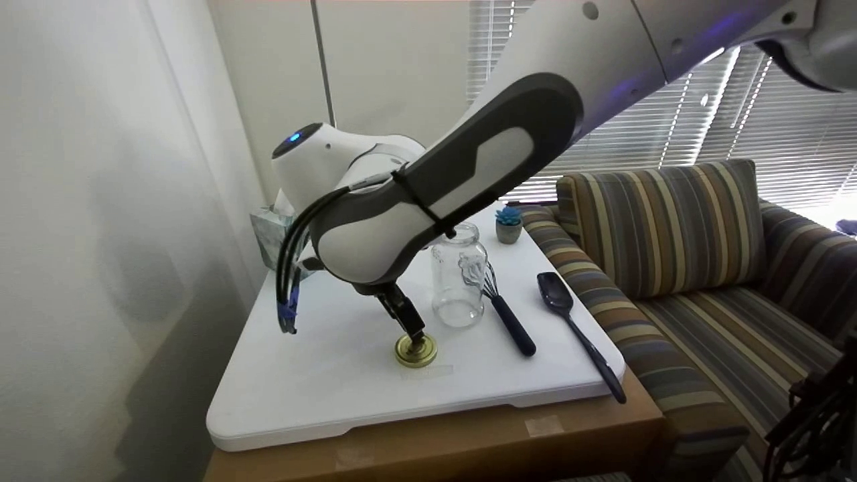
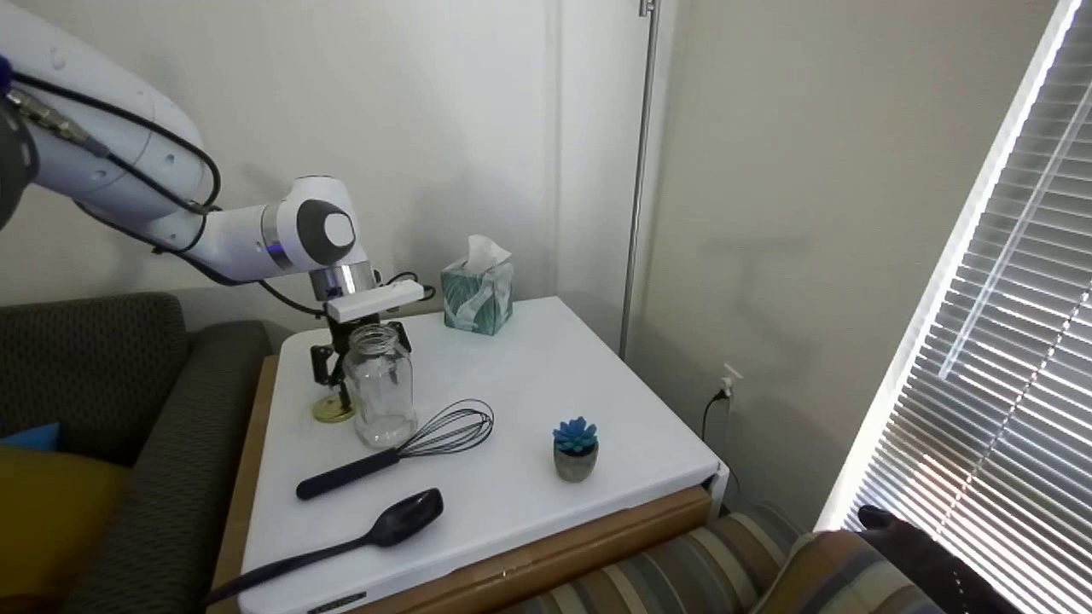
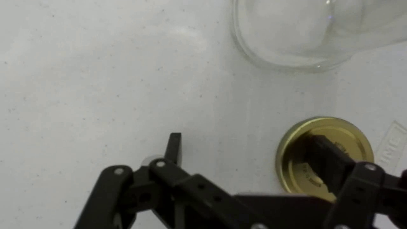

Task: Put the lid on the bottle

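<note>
Striped armchair (image 1: 730,328): right side of frame in an exterior view. Dark sofa (image 2: 77,367): left edge in an exterior view, yellow cushion (image 2: 51,529) at lower left. White table (image 1: 301,388): mid-frame in both exterior views. Robot arm (image 1: 502,157): in from upper right in an exterior view, reaching down over table.

Gripper (image 3: 246,140): comes in from bottom of wrist view, fingers (image 3: 174,144) spread wide, nothing held. Left-of-frame finger is over bare table.

Tissue box (image 2: 478,298): teal and white, tissue poking out the top, upper middle of frame in an exterior view. Jar (image 2: 381,388): clear glass, upright on table, left of centre in an exterior view, partly in front of gripper there; upper right in wrist view, cut off by frame edge. Spoon (image 2: 375,535): black, lower left in an exterior view, handle end past table edge. Whisk (image 2: 384,460): dark handle, between jar and spoon, near jar base, contact unclear. Plant (image 2: 575,452): blue leaves, grey pot, right of table middle in an exterior view.

Lid (image 1: 415,360): gold, flat on table near jar, apart from it; lower right in wrist view. Right-of-frame fingertip overlaps its face; can't tell if touching.
</note>
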Controlling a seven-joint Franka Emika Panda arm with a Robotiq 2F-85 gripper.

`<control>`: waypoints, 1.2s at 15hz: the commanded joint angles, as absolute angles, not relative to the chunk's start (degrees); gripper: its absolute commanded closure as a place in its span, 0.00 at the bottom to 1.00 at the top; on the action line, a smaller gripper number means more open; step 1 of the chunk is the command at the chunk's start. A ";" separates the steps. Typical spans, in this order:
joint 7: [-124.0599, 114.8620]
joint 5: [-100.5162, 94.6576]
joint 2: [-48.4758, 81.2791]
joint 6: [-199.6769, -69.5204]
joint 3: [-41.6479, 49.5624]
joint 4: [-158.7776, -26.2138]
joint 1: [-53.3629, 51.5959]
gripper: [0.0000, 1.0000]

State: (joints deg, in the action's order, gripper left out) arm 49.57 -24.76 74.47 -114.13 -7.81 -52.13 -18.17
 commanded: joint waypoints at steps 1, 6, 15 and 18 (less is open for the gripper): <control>51.00 -21.51 78.71 -112.93 -7.01 -44.96 -18.73 0.00; 48.88 -21.49 79.38 -112.89 -6.60 -42.24 -18.87 0.00; 42.28 -21.91 76.06 -110.00 -6.37 -44.35 -20.41 0.00; 39.49 -21.74 75.24 -105.78 -6.43 -45.02 -20.89 0.00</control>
State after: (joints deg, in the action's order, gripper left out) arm 41.76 -21.93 77.55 -109.76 -7.02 -42.86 -20.51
